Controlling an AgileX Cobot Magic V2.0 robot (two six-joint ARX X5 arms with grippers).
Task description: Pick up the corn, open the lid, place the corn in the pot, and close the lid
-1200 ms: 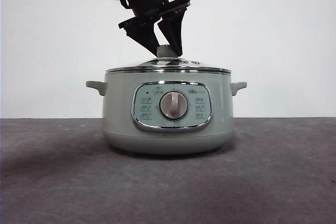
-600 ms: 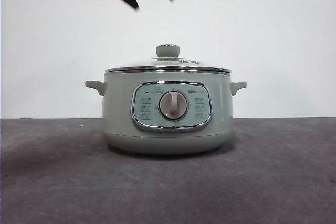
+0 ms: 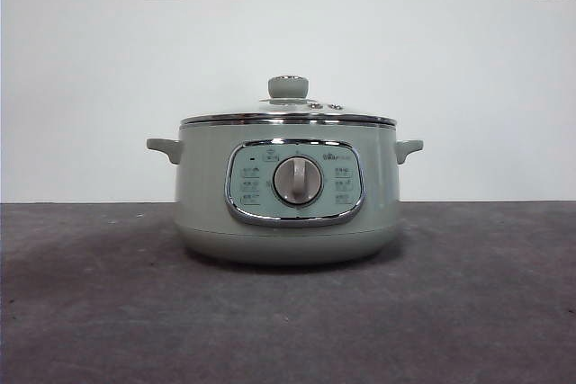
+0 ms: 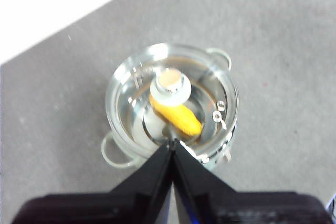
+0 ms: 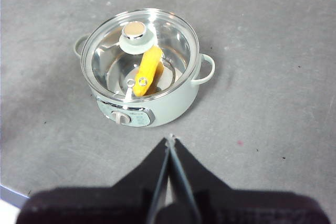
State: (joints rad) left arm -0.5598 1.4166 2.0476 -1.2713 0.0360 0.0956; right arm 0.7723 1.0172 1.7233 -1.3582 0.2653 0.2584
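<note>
Corn (image 5: 147,71) lies inside the pot (image 3: 288,200), lid (image 3: 288,117) on; both pincers hover closed and empty; task looks finished.

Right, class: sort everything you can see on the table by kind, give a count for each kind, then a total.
Pot: 1
Lid: 1
Corn: 1 (inside the pot, under the lid)
Total: 3
</note>
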